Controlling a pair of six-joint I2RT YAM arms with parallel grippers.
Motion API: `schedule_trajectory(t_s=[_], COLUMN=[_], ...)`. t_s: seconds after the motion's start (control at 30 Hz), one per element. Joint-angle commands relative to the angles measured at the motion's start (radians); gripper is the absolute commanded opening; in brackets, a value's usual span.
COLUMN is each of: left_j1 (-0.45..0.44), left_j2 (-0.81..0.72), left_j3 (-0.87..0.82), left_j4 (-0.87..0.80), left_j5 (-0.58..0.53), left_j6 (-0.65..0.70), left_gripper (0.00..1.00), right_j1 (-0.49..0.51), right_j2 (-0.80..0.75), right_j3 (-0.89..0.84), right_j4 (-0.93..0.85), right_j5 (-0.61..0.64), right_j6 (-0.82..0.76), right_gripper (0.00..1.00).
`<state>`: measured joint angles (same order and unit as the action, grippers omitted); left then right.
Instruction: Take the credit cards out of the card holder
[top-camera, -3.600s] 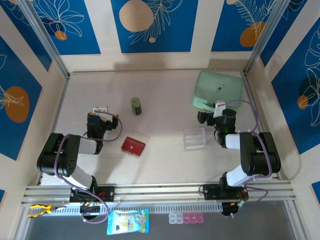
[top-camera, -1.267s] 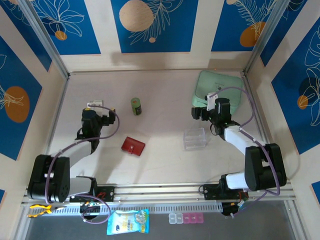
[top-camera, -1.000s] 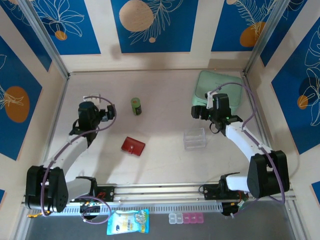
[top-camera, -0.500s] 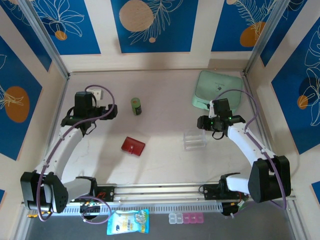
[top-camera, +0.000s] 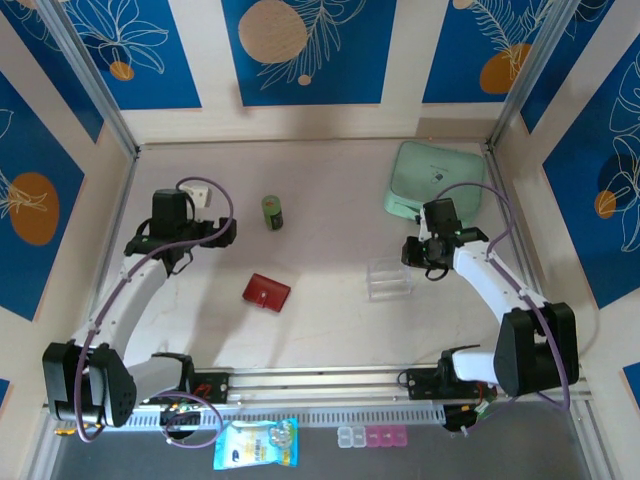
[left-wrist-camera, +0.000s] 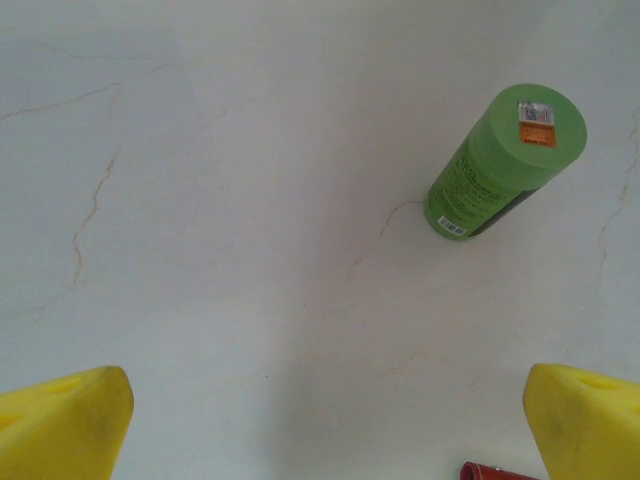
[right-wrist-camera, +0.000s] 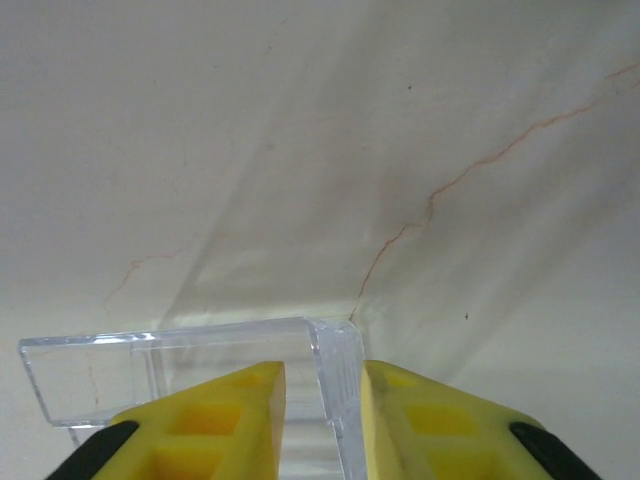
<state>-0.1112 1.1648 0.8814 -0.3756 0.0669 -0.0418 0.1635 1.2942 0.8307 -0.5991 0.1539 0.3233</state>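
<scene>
Card holder (top-camera: 266, 292) likely light, flat, limp; pinch tab edge. Left hand (left-wrist-camera: 325, 420) wide. Right hand (right-wrist-camera: 322, 385) narrow astride clear box (right-wrist-camera: 150, 352) wall, grip unconfirmed.

No word or number could be read in full. In the left wrist view, the green can (left-wrist-camera: 505, 160) carried a small orange and white sticker (left-wrist-camera: 537, 113) on its top, its print too fine to make out. A white barcode patch (left-wrist-camera: 452, 227) sat low on the can's side, next to lines of tiny pale print, also unreadable. In the top view, the mint-green pouch (top-camera: 437, 178) bore 1 small dark mark, too small to tell. The blue packet (top-camera: 256, 443) at the near edge showed printing, all of it blurred.
</scene>
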Motion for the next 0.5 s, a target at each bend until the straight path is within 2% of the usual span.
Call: schedule_trajectory(t_s=[0.0, 0.47], left_j1=[0.012, 0.011], left_j2=[-0.017, -0.009], left_j3=[-0.012, -0.009], left_j4=[0.013, 0.009], left_j5=[-0.015, -0.010], left_j6=[0.033, 0.028], left_gripper=[1.00, 1.00], right_j1=[0.000, 0.009], right_j2=[0.023, 0.092], right_j3=[0.005, 0.017], right_j4=[-0.012, -0.006], right_j5=[-0.016, -0.018], right_j6=[0.008, -0.004], right_gripper=[0.25, 0.19])
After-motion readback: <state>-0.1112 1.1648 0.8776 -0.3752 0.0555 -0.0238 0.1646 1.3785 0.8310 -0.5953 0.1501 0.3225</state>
